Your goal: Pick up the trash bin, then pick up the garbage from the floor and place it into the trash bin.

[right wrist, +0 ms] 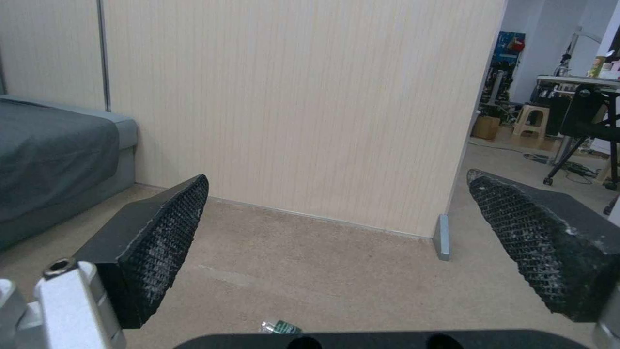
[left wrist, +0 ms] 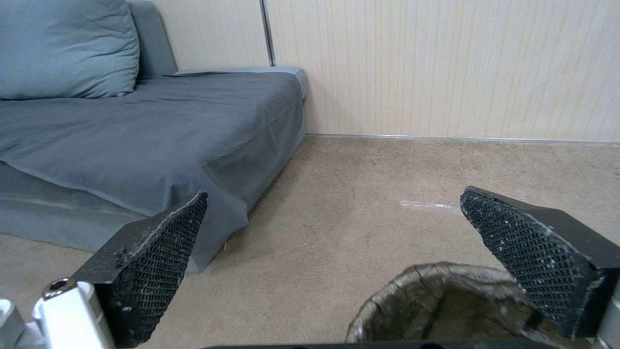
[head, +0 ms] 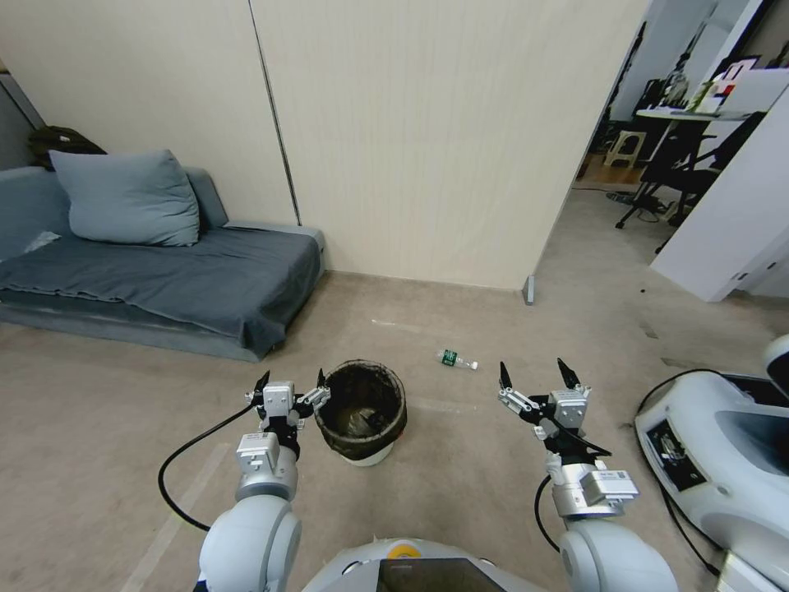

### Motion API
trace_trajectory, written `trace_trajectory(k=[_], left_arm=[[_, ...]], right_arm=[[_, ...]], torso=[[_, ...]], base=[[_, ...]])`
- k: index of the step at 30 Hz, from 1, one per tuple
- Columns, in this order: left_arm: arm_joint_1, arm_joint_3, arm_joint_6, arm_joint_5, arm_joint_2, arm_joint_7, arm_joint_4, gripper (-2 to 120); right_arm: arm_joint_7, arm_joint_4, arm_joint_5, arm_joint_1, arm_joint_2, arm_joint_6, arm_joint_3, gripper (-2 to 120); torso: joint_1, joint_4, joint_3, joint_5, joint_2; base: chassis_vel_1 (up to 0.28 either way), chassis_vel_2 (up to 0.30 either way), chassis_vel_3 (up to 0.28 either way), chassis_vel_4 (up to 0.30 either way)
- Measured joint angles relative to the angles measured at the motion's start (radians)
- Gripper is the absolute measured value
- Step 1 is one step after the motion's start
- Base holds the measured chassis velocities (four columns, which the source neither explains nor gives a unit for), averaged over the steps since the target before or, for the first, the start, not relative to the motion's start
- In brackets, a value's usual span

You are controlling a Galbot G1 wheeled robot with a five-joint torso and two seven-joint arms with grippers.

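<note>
Head view: left claw spread wide, hovering just left of the trash bin on the floor; right claw also agape, well right of it, a small bottle lying beyond.

Left wrist view: bin rim sits beneath the right-side pad.

Right wrist view: pads apart, bottle just below them.
</note>
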Motion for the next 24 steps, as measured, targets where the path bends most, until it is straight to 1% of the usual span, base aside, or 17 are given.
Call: trace_trajectory(k=[6,16,17,19,21,22,23,24], left_arm=[[-0.001,0.0,-0.001,0.0,0.0,-0.001,0.004,100],[-0.003,0.0,-0.003,-0.002,0.003,-0.003,0.008,100],[-0.003,0.0,-0.003,-0.007,0.005,-0.003,0.009,100],[-0.003,0.0,0.003,-0.025,0.008,-0.004,0.011,100],[-0.008,0.0,0.045,-0.084,0.016,-0.013,0.012,100],[-0.011,0.0,0.066,-0.098,0.02,-0.012,0.013,100],[-0.011,0.0,0.066,-0.098,0.02,-0.012,0.013,100],[-0.013,0.0,0.085,-0.116,0.024,-0.013,0.015,100]], right_arm=[[-0.001,-0.001,0.0,0.0,0.0,0.0,0.0,100],[-0.006,-0.004,0.0,0.0,0.0,0.009,0.0,100],[-0.015,-0.011,0.0,0.0,0.0,0.033,0.0,100],[-0.017,-0.013,0.0,0.0,0.0,0.034,-0.001,100],[-0.018,-0.014,-0.002,0.0,0.0,0.04,-0.001,100],[-0.027,-0.023,-0.005,0.0,0.0,0.075,-0.002,100],[-0.027,-0.023,-0.005,0.0,0.0,0.075,-0.002,100],[-0.033,-0.029,-0.008,0.0,0.0,0.095,-0.003,100]], torso=[[0.0,0.0,0.0,0.0,0.0],[0.0,0.0001,0.0,0.0,0.0],[0.0,0.0,0.0,-0.0002,0.0],[0.0,0.0,0.0,0.0,0.0],[0.0,0.0,0.0,-0.0001,0.0],[0.0,0.0,0.0,-0.0001,0.0],[0.0,0.0,0.0,-0.0001,0.0],[0.0,0.0,0.0,0.0,0.0]], base=[[-0.078,0.065,0.078,-0.081],[0.0,0.0,0.0,0.0],[0.0,0.0,0.0,0.0],[0.0,0.0,0.0,0.0],[0.0,0.0,0.0,0.0],[0.0,0.0,0.0,0.0],[0.0,0.0,0.0,0.0],[0.0,0.0,0.0,0.0]])
